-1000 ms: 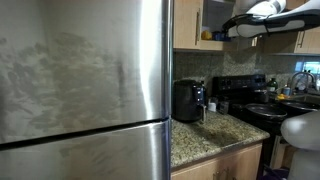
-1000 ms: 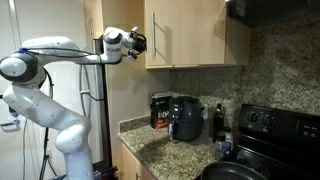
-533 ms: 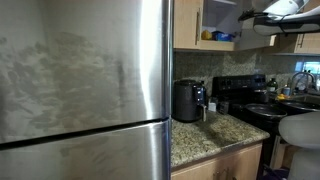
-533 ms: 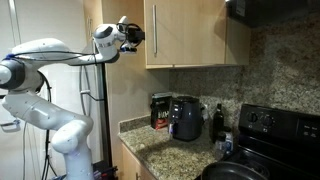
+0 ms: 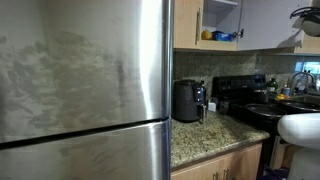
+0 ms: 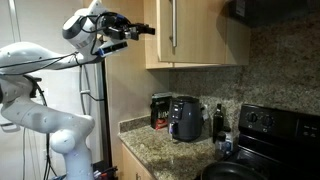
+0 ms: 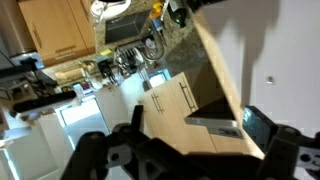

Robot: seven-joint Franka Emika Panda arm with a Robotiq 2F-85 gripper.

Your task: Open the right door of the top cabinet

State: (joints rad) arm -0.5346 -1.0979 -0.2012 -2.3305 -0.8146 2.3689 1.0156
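The top cabinet (image 5: 188,25) stands open, and its white shelved interior (image 5: 222,18) shows. The right door (image 5: 270,25) is swung out, its pale inner face toward this exterior view. In an exterior view its tan outer face (image 6: 200,35) shows, with the silver bar handle (image 6: 173,25) near the free edge. My gripper (image 6: 148,29) is at that free edge, level with the handle; it also shows at the frame's right edge in an exterior view (image 5: 305,15). In the wrist view the gripper (image 7: 190,152) is open, its dark fingers (image 7: 100,155) spread wide, with the door's pale inner face and tan edge at the right finger.
A steel fridge (image 5: 80,80) fills the left of an exterior view. A black air fryer (image 6: 185,118) and bottles stand on the granite counter (image 5: 205,135), beside a black stove (image 6: 270,125). Yellow items (image 5: 207,35) sit on the cabinet shelf. The arm (image 6: 40,70) rises from the left.
The gripper has moved away from the cabinet, and the right door has swung wider open with it. More of the white interior now shows.
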